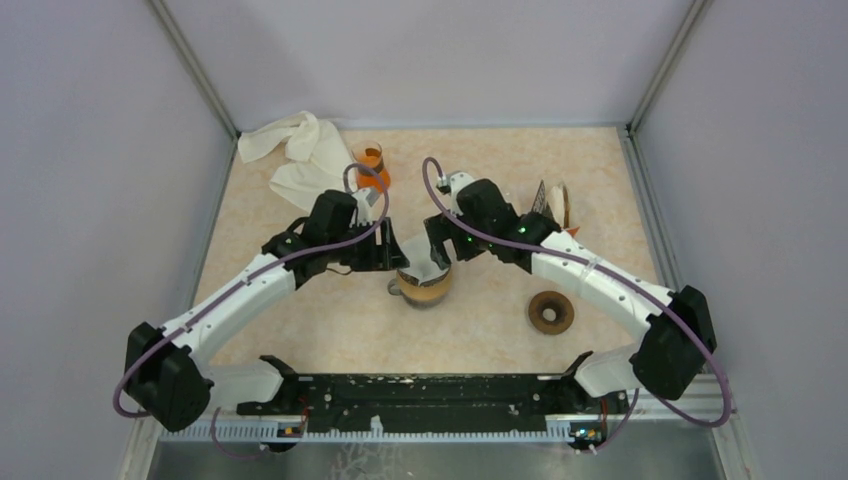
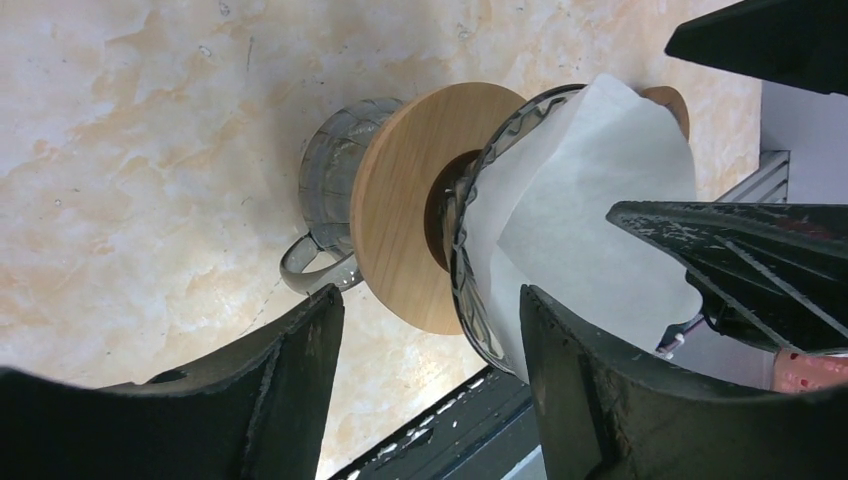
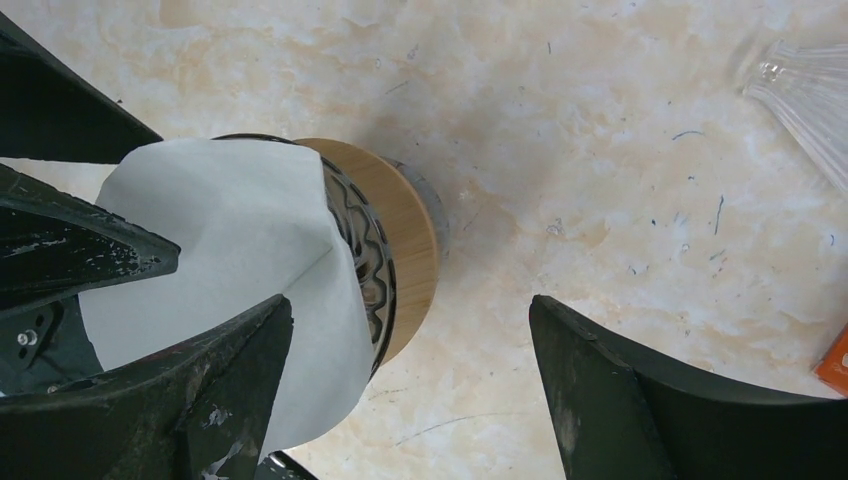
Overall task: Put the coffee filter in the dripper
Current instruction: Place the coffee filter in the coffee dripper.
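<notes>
1. Presently the coffee filter [image 1: 421, 256], white paper, sits in the mouth of the dripper [image 2: 468, 275], at the centre of the top view. Its upper part stands well out past the glass rim, and one fold line shows.
2. The dripper is a ribbed clear-glass cone with a wooden collar [image 2: 400, 215]. It is seated on a glass mug [image 2: 328, 175] whose handle shows, standing on the table [image 1: 480, 335].
3. Left gripper [image 2: 430, 300]: jaws wide apart, clamped on nothing. The dripper's rim and the collar lie in the gap between them. One finger crosses in front of the filter's edge at lower centre of the left wrist view; I cannot tell whether they touch.
4. Right gripper [image 3: 410, 300]: jaws wide apart, nothing gripped. The finger at lower left of the right wrist view overlaps the paper's edge; contact cannot be told.
5. In the top view the two grippers close in on the dripper from either side.
6. Surroundings, top view:
   - A white cloth [image 1: 300, 150] lies at upper left.
   - A clear cup with orange contents [image 1: 370, 160] stands just beside the cloth.
   - A brown ring [image 1: 551, 311] lies right of the mug.
</notes>
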